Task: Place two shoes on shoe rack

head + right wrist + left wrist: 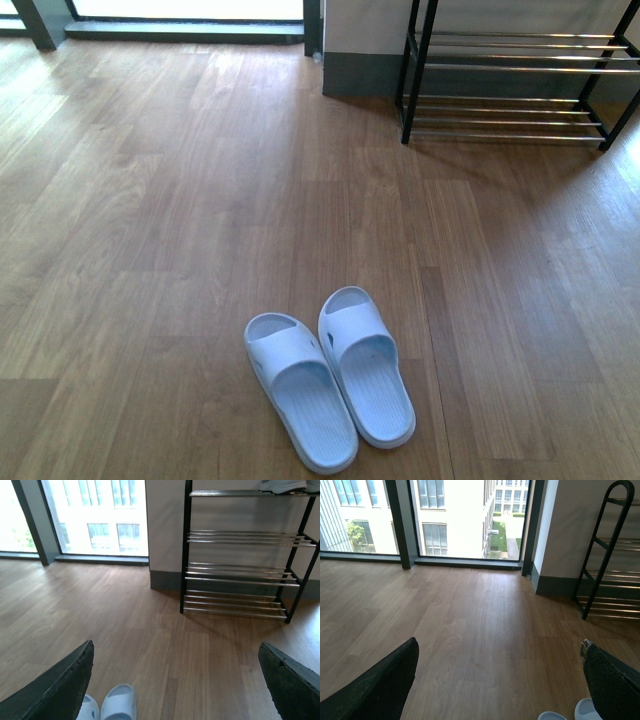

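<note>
Left gripper spread wide, empty. Right gripper likewise, above floor; sandals untouched.

wood floor, big window w/ bldg outside, grey baseboard

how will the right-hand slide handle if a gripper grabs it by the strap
The right-hand slide looks like one-piece moulded rubber, so probably light and somewhat bendy; its strap may flex under a pinch. Its flat sole means it shouldn't roll, but it could skid on the smooth wood floor. It seems to touch the other slide, so lifting it may nudge that one.
</note>
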